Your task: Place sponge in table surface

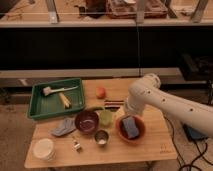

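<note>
Surface [150, 150]: one wooden top, and every item below stands on it.
Sponge [130, 126]: one, blue-grey, lying inside the orange-red bowl near the right front part of the surface; it is not on the bare surface.
Bowls: two. The orange-red bowl [120, 134] holds the sponge. The purple bowl [86, 121] stands left of it, about mid-surface.
Cups: two. A green cup [106, 116] stands between the two bowls, and a small metal cup [101, 137] stands just in front of it, toward the front edge.
Tray [40, 107]: one, green, at the far left corner.
In the tray: two things, a white-headed brush [54, 90] and a yellow item [65, 100].
Fruit [101, 92]: one, orange-red, near the far edge, right of the tray.
Cloth [63, 127]: one, grey-blue, crumpled just left of the purple bowl.
White tub [43, 148]: one, at the front left corner.
Small item [76, 145]: one, near the front edge, too small to identify.
Arm [165, 102]: one, white, reaching in over the right edge.
Gripper [126, 111]: one, at the arm's low end, just beyond the far rim of the orange-red bowl and right of the green cup.
Jaws: apart; whether they touch anything cannot be told.
</note>
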Controlling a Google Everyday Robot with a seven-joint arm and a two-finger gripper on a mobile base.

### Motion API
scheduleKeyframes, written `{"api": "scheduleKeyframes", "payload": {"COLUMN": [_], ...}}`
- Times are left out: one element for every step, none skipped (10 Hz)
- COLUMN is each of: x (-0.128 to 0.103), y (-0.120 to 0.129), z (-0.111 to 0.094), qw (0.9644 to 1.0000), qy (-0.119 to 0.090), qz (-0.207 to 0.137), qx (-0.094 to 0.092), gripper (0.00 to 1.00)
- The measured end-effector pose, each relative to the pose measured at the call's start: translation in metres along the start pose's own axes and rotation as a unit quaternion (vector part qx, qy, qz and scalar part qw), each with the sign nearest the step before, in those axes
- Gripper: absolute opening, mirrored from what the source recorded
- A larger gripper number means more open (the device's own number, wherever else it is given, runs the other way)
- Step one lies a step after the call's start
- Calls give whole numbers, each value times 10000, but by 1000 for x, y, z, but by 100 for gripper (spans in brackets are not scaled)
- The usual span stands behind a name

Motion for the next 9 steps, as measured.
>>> {"api": "scheduleKeyframes", "payload": {"x": [-1, -1, -3, -4, -4, -2, -1, -1, 0], "y": [-1, -1, 2, 3, 4, 4, 6, 8, 12], "z": [12, 24, 37, 43, 45, 46, 46, 45, 46], "qw": [10000, 10000, 9999, 9999, 9999, 9999, 9998, 9998, 9998], "qy": [-13, -23, -32, -37, -29, -11, 23, 40, 58], "qz": [-28, -49, -76, -79, -85, -98, -91, -75, -57], "qx": [-36, -58, -91, -104, -121, -135, -156, -170, -191], "gripper": [80, 80, 80, 80, 80, 76, 66, 60, 58]}}
